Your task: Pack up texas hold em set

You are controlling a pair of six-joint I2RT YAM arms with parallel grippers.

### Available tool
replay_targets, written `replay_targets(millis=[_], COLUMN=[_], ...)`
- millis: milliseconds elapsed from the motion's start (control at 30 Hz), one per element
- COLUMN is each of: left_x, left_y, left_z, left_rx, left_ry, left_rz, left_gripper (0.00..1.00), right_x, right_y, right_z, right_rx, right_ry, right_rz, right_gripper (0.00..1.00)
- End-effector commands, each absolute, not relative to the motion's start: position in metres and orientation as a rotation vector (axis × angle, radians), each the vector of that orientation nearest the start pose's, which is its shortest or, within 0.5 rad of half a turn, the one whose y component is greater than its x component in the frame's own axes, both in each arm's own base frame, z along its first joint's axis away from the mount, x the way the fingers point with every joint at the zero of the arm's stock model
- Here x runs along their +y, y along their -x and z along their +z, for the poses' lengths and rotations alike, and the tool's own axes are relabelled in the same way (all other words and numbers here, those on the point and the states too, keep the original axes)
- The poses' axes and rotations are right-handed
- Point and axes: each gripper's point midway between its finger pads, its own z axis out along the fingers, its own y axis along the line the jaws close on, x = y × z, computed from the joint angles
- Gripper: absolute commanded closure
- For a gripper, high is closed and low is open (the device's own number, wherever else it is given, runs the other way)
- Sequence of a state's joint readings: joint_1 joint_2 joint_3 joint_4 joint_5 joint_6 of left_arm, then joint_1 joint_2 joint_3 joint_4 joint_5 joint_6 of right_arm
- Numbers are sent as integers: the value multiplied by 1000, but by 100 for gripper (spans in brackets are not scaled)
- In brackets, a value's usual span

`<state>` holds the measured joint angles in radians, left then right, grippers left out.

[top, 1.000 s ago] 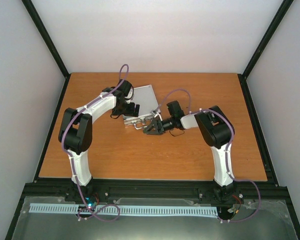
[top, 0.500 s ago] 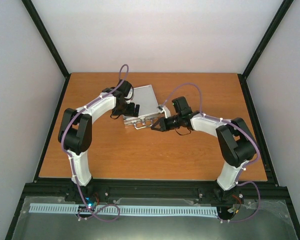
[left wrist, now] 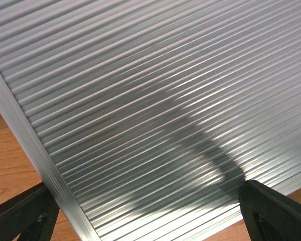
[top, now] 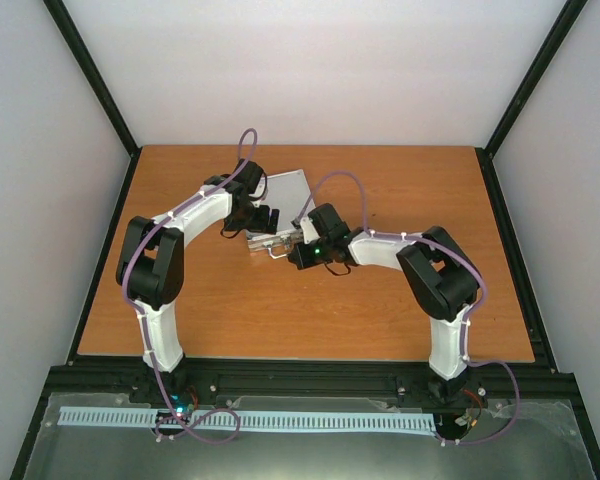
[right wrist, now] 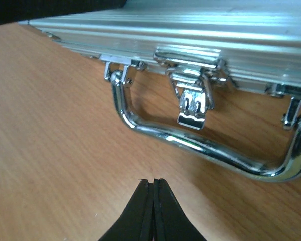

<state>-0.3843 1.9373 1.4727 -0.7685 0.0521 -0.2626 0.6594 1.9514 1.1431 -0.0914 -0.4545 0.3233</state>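
Your right hand (right wrist: 151,187) has its fingers pressed together on nothing, forming one narrow point low over the table (right wrist: 55,150). Straight ahead of that point, and a little to its right, lies the chrome handle (right wrist: 190,143), folded down flat on the wood. Just beyond it is the latch (right wrist: 191,95), whose flap hangs down from the front wall. The case (right wrist: 190,30) is closed and lies flat, and its front edge runs across your line of approach from left to right, so the hand meets it nearly square-on. The tip is near the handle but not touching it. Judged from this layout, the coming push depends on that small offset to the right. In the overhead view the right hand (top: 298,250) is at the case's near edge, making it the nearer one for the latch. Your left hand (top: 263,222) hovers over the ribbed lid (left wrist: 150,100) with its fingers (left wrist: 25,216) wide apart, gripping nothing.
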Motion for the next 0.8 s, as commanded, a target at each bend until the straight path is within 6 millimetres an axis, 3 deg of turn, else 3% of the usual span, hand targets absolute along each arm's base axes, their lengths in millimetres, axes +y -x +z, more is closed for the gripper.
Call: replay_targets(millis=[0, 267, 533, 767], left_x=[-167, -168, -168, -168], left_y=[-389, -387, -387, -387], left_z=[37, 31, 30, 30], left_rx=[2928, 2942, 2943, 2944], left_ry=[-233, -235, -235, -237], left_rz=[-149, -154, -155, -151], left_gripper=[0, 0, 0, 0], right_x=[346, 350, 361, 369], right_y=[-348, -350, -346, -352], right_z=[52, 53, 69, 65], right_rx=[2439, 2413, 2369, 2368], right_ry=[519, 484, 542, 548], right_rz=[811, 817, 888, 905], right_gripper=[97, 97, 97, 97])
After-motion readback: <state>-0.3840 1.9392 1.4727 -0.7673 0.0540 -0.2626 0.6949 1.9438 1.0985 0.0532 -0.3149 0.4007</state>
